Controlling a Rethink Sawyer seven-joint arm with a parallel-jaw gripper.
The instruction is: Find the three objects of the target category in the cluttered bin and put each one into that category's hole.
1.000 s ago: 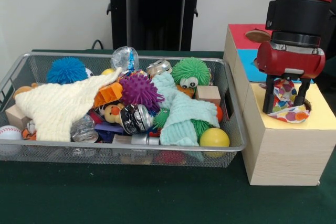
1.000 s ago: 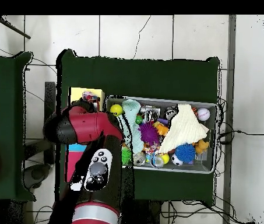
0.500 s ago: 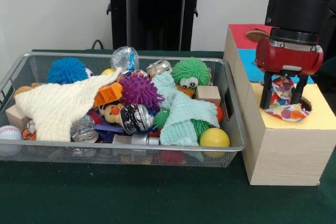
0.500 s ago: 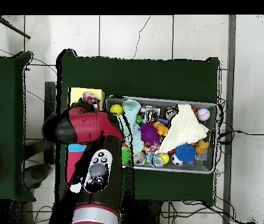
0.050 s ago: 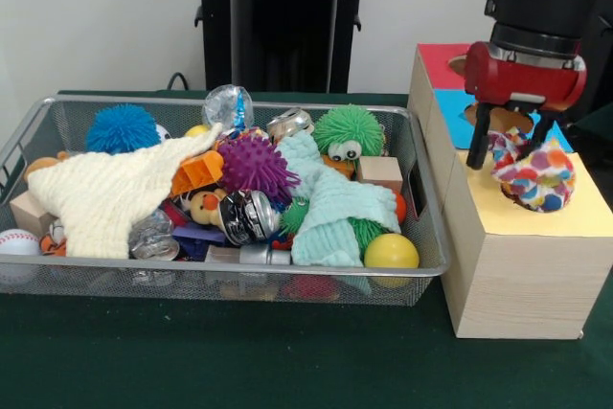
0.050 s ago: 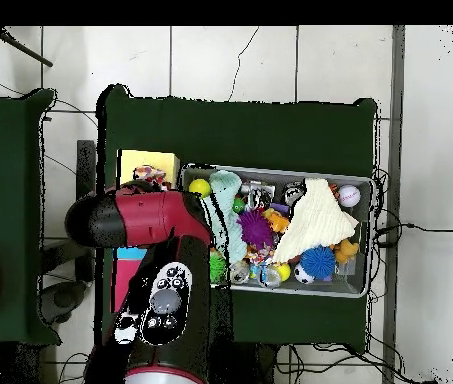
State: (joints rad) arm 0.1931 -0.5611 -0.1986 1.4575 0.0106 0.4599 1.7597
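Observation:
A polka-dot cloth [image 5: 533, 177] sits bunched over the hole in the yellow top [image 5: 575, 217] of the wooden box, partly sunk into it. My gripper [image 5: 510, 152] hangs just above it, open, its fingers [image 5: 478, 141] straddling the cloth's upper left edge. In the wire bin lie a cream cloth [image 5: 105, 193] at the left and a mint cloth [image 5: 330, 208] at the middle right. From overhead the red arm [image 6: 145, 220] covers most of the box; the yellow top [image 6: 140, 160] and a bit of the polka-dot cloth [image 6: 150, 175] show beyond it.
The wire bin [image 5: 239, 270] holds spiky balls, a yellow ball [image 5: 391, 251], wooden blocks, a baseball [image 5: 17, 241] and shiny metal pieces. The box also has a blue top [image 5: 458, 126] and a red top [image 5: 441, 64], each with a hole.
My gripper has risen from low over the yellow hole and its fingers have stayed just as far apart. The polka-dot cloth now looks puffed up and shifted slightly right.

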